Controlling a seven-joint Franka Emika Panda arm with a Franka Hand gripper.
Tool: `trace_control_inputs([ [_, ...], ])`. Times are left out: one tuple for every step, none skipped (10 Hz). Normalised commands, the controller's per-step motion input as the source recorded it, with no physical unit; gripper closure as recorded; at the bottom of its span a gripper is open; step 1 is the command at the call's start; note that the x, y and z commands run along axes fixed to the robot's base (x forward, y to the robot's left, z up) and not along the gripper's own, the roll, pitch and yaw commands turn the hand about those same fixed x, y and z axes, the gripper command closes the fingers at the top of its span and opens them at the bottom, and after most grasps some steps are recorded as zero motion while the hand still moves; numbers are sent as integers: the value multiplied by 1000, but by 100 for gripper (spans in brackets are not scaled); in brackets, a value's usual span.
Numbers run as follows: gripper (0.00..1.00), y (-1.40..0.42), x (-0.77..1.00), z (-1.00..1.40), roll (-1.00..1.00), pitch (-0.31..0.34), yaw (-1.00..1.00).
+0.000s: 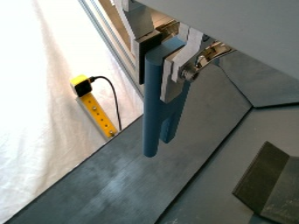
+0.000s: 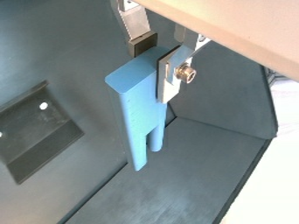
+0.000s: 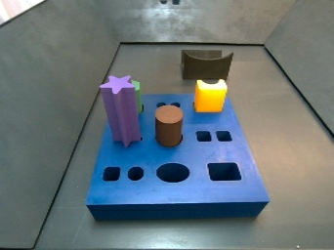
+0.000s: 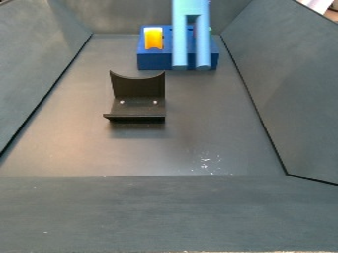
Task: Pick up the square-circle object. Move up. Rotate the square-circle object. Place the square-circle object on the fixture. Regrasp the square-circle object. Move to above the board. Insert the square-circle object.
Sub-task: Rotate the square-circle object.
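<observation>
My gripper [image 1: 170, 54] is clamped on the square-circle object [image 1: 159, 109], my silver fingers [image 2: 170, 74] pressing its upper end from both sides in both wrist views. The grey-blue peg hangs straight down from my grip, its lower end forked into two equally long prongs, clear of the grey floor [image 1: 128, 188] beneath.

In a side view the peg [image 4: 195, 33] shows hanging in front of the far end of the bin; my fingers are cut off at the frame's edge there. Below and beyond it sits the board [image 4: 164, 53] with the yellow block [image 4: 154, 38] on it. Lower in that view than my grip, on the floor, stands the fixture [image 4: 134, 97].

On the board [image 3: 177, 186] stand a purple star peg [image 3: 120, 110], a brown cylinder [image 3: 169, 126] and the yellow block [image 3: 210, 95]; the fixture [image 3: 205, 64] sits just behind them.
</observation>
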Motion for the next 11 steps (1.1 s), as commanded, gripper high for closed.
trace_control_inputs([
  [100, 46, -618, 74, -171, -15, -80],
  [100, 33, -463, 61, -166, -8, -74],
  [100, 24, -351, 70, -173, -4, -69],
  [100, 20, -218, 68, -183, -1, -70],
  [100, 0, 0, 0, -1000, 40, -552],
  [100, 27, 85, 0, -1000, 52, -550],
  [100, 56, 29, 37, -1000, 73, -547],
  [100, 25, -60, 53, -1000, 103, -552],
  [100, 17, -71, 59, -1000, 131, -553],
  [100, 26, -53, 54, -1000, 165, -541],
  [100, 23, -48, 49, -1000, 183, -537],
])
